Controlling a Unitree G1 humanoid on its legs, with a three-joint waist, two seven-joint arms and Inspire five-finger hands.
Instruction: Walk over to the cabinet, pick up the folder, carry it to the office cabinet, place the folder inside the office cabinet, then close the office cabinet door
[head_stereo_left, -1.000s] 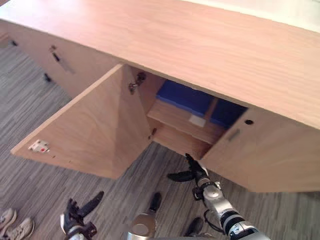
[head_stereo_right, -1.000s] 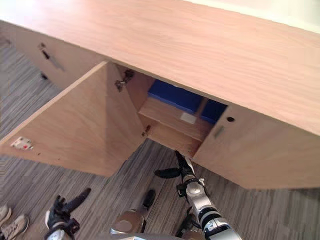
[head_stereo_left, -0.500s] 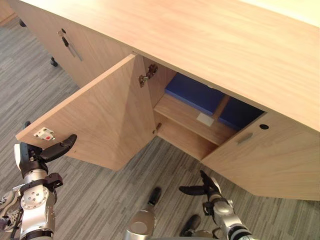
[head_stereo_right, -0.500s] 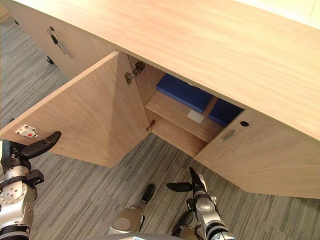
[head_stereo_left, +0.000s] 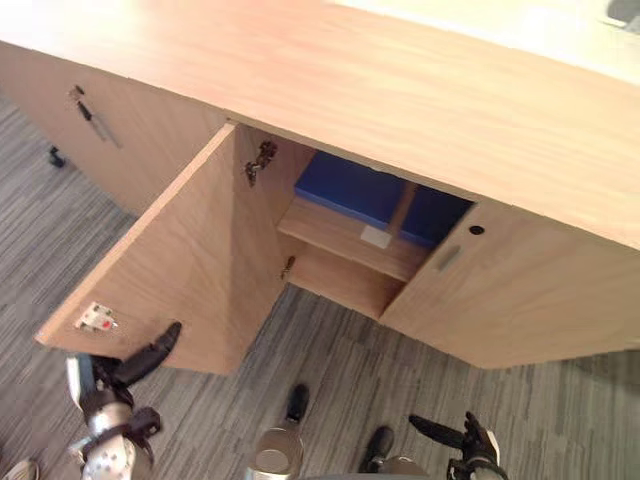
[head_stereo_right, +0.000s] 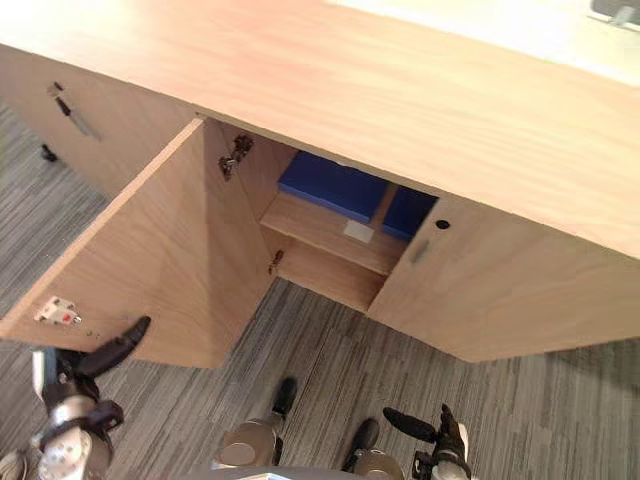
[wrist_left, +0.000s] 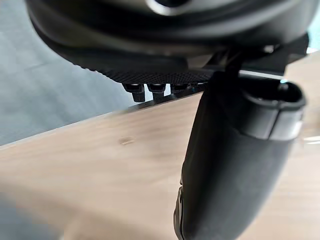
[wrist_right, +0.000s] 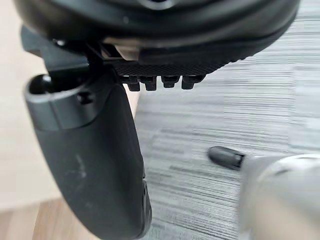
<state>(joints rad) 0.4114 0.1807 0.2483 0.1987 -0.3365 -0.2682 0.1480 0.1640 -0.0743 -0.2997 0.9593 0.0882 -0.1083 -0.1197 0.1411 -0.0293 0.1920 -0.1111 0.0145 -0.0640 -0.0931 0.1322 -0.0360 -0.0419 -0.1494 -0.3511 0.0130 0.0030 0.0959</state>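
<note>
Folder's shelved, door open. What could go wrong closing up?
1. The left hand, open, sits at the upper free corner of the left door; a push there may slip off the edge.
2. Only the left door stands open, with the right hand low and away from it; it may get left open.

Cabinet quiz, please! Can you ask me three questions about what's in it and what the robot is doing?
1. What colour is the folder on the shelf inside the cabinet?
2. True or false: the left door stands open.
3. Pick one. The left robot hand is: A) holding the folder, B) open, near the door's free edge, C) resting on the cabinet's top.

Key: 1 blue; 2 true; 3 B.
</note>
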